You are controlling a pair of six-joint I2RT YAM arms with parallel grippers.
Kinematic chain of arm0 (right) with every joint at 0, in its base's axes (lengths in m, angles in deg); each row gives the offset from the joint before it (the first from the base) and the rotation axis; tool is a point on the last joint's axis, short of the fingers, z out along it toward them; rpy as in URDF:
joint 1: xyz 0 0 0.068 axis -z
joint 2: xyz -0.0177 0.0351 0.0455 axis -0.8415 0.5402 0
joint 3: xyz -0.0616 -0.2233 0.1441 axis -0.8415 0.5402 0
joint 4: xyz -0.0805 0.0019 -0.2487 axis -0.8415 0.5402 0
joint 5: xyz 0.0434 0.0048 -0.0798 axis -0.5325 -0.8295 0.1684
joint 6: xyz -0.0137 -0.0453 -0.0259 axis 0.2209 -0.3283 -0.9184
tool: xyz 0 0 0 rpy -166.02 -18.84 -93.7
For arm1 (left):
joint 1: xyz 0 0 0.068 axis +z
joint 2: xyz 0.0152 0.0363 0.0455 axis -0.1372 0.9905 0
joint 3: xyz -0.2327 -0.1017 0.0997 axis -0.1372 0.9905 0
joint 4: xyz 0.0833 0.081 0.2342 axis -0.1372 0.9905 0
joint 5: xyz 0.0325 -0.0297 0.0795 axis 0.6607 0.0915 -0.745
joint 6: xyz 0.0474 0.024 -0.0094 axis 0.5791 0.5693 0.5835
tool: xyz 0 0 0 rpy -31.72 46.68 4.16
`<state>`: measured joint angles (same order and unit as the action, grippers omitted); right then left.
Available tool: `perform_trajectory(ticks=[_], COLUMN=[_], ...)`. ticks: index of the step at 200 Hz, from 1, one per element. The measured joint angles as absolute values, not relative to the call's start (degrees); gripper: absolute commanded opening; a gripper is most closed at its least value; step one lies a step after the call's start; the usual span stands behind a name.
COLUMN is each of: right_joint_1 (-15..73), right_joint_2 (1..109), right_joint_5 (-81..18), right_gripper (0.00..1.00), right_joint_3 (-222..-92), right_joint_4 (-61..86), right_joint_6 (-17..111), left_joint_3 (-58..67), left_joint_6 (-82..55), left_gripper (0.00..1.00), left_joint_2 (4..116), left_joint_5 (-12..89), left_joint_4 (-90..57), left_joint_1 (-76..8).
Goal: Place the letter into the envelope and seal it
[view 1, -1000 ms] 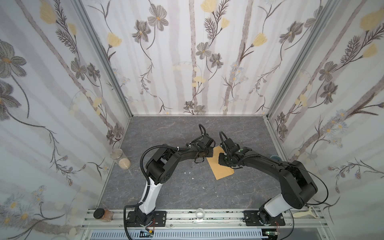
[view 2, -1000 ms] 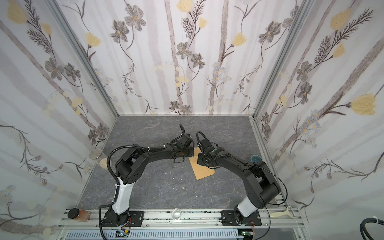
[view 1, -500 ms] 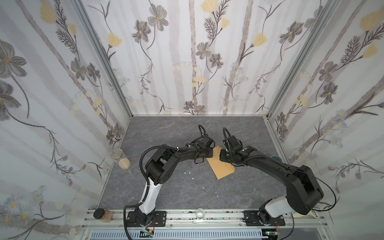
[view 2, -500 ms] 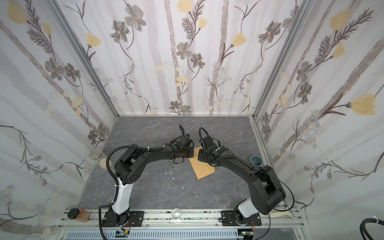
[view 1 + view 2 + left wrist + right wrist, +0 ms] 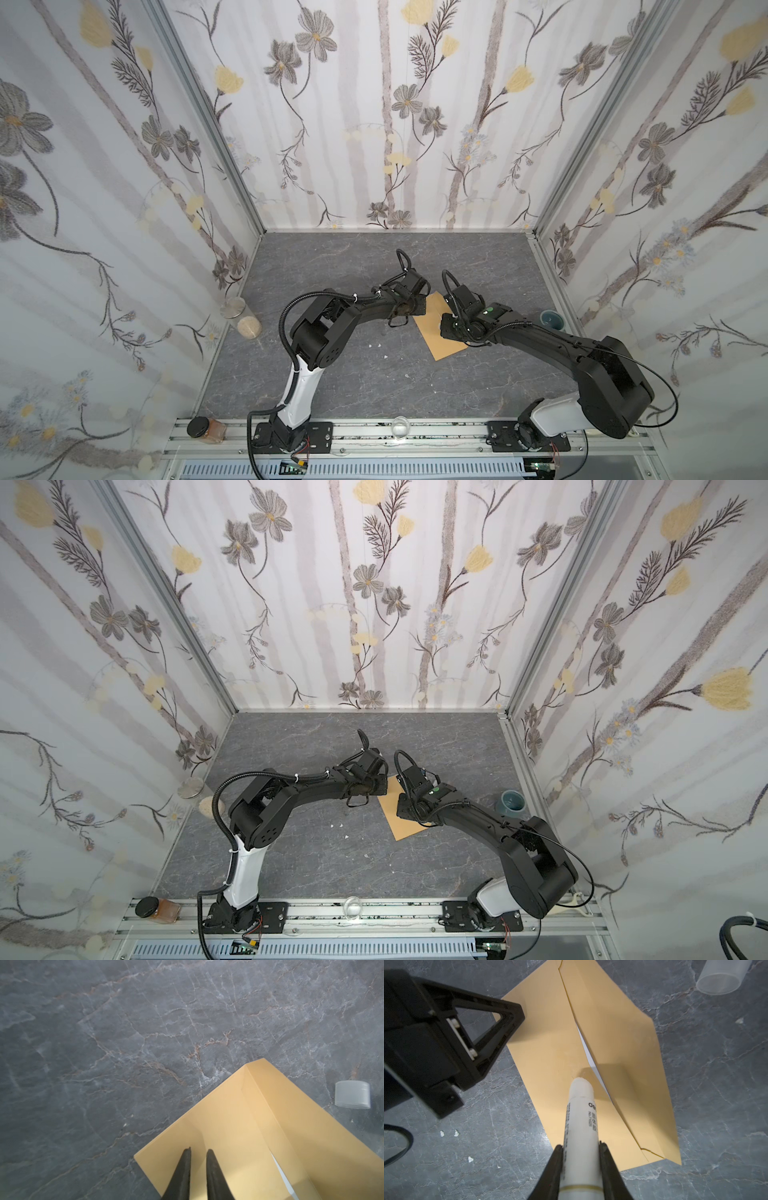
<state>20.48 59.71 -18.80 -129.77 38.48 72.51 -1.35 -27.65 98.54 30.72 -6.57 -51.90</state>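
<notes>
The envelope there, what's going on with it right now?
The right gripper holds a glue stick, its tip against the envelope just beside the flap's edge. The left gripper, jaws only slightly apart, rests on a corner of the envelope, apparently pinning it. A sliver of the white letter shows under the flap, which is folded over but not yet stuck flat.

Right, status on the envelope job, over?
Left end effector slightly open, tips on envelope. Right end effector shut on glue stick, tip on envelope. Letter inside, envelope unsealed. Cap lies apart.
</notes>
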Motion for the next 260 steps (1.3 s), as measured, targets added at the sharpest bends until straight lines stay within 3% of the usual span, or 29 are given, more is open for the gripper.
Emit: perform_trajectory(ticks=[88, 184, 260], right_joint_1=[21.4, 21.4, 20.6], right_joint_2=[67.1, 55.8, 59.1], right_joint_5=[-19.2, -17.9, -19.8], right_gripper=[0.0, 0.0, 0.0], right_joint_3=[-134.6, -131.1, -128.2], right_joint_4=[34.0, 37.1, 35.6], right_joint_6=[71.2, 71.7, 73.4], left_joint_3=[-1.1, -1.1, -1.1], left_joint_6=[-27.7, -27.9, -28.1], left_gripper=[0.18, 0.18, 0.19], left_joint_2=[98.5, 98.4, 98.4], left_joint_5=[30.7, 30.7, 30.7], left_joint_4=[-6.8, -6.7, -6.7], left_joint_1=[-51.9, -51.9, -51.9])
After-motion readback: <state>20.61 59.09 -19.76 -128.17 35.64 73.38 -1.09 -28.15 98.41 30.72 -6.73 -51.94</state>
